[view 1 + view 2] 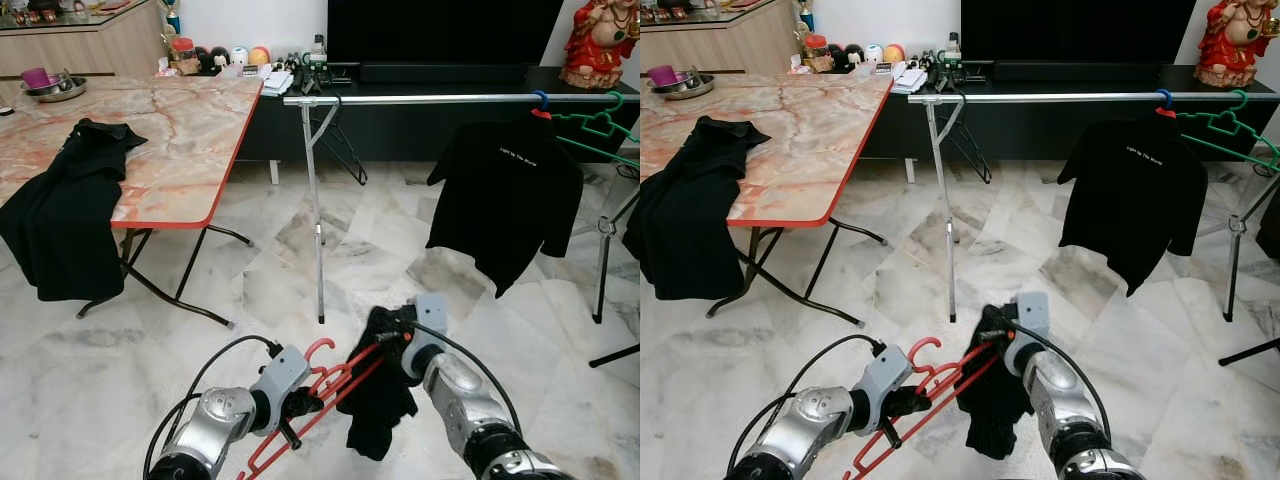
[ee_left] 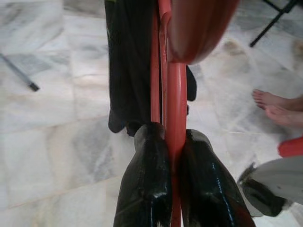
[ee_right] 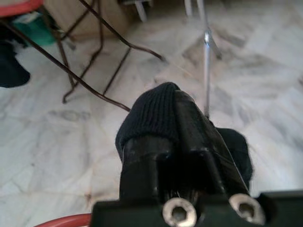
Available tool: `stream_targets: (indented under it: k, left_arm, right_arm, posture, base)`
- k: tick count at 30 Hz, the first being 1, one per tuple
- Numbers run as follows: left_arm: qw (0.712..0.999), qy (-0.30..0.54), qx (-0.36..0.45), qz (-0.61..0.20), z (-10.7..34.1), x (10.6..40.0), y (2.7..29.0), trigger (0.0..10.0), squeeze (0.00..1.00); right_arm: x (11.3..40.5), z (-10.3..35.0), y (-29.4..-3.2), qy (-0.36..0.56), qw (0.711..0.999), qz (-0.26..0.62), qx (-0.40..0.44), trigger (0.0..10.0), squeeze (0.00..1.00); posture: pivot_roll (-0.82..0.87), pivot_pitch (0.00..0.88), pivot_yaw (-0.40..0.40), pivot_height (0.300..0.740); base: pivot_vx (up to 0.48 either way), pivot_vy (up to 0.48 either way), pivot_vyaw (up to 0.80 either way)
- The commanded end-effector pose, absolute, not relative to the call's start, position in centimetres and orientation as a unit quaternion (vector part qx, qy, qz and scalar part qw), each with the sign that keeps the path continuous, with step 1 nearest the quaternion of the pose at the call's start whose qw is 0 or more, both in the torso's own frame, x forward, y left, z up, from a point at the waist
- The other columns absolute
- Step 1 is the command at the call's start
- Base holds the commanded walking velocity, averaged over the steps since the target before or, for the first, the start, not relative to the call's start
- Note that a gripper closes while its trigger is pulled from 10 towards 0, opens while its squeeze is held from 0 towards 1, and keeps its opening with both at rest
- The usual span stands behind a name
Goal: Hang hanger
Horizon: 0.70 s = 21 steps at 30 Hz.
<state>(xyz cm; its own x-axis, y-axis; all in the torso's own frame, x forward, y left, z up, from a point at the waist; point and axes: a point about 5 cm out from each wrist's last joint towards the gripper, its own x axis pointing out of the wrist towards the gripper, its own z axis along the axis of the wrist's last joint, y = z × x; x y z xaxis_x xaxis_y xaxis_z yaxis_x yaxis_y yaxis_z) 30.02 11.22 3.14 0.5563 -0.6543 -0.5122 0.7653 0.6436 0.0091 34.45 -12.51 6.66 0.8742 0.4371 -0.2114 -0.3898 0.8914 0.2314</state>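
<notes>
**A:** How far along is the hanging?

**B:** Around midway, I'd judge. The left gripper [image 1: 290,408] is holding the red hanger [image 1: 318,395] low at 6 o'clock in the head views, well short of the silver rail [image 1: 430,99]. In the left wrist view its fingers [image 2: 144,189] are pressing together on a red bar of the hanger.

**A:** And the garment?

**B:** The right gripper [image 1: 398,335] is pinching a black shirt [image 1: 378,400] at about 5 o'clock. In the right wrist view, knitted black cloth is wrapping over its fingers [image 3: 189,127], so they are clamped on fabric. The shirt is drooping beside the hanger's upper end, touching it, but I cannot tell whether the hanger is threaded inside.

**A:** So what is left?

**B:** Seating the shirt on the hanger, if it isn't yet, then lifting the hook over the rail, which is running across 12 to 2 o'clock. Another black T-shirt [image 1: 505,195] is already hanging there at 2 o'clock, beside an empty green hanger [image 1: 600,125].

**A:** Anything more waiting?

**B:** A black garment [image 1: 65,210] is draping over the edge of the marble tabletop [image 1: 190,130] at 10 o'clock. A person's bare feet [image 2: 277,104] are showing in the left wrist view, near the robot.
</notes>
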Motion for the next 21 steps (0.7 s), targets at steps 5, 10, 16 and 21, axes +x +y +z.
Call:
stream_targets:
  k: [5, 10, 16, 21]
  left_arm:
    - [0.895, 0.23, 0.113, -0.365, 3.3, 30.7, 11.6, 10.0, 0.0]
    - [0.908, 0.225, 0.112, -0.335, 3.5, 31.4, 11.7, 10.0, 0.0]
    - [0.913, 0.219, 0.099, -0.33, 3.9, 31.8, 11.2, 10.0, 0.0]
    - [0.899, 0.22, 0.09, -0.369, 3.8, 31.2, 10.9, 10.0, 0.0]
  right_arm:
    - [33.9, 6.9, -13.2, 0.116, 0.96, 0.226, 0.121, 10.0, 0.0]
    - [33.3, 7.4, -13.1, 0.101, 0.955, 0.25, 0.126, 10.0, 0.0]
    - [32.5, 6.8, -13.1, 0.11, 0.954, 0.263, 0.095, 10.0, 0.0]
    - [32.6, 7.1, -13.4, 0.093, 0.958, 0.268, 0.039, 10.0, 0.0]
  posture:
    - [0.1, 0.057, -0.007, 0.74]
    - [0.09, 0.056, -0.003, 0.74]
    - [0.09, 0.055, -0.004, 0.74]
    - [0.09, 0.057, -0.006, 0.74]
  base:
    - [0.0, 0.0, 0.0]
    - [0.0, 0.0, 0.0]
    - [0.0, 0.0, 0.0]
    - [0.0, 0.0, 0.0]
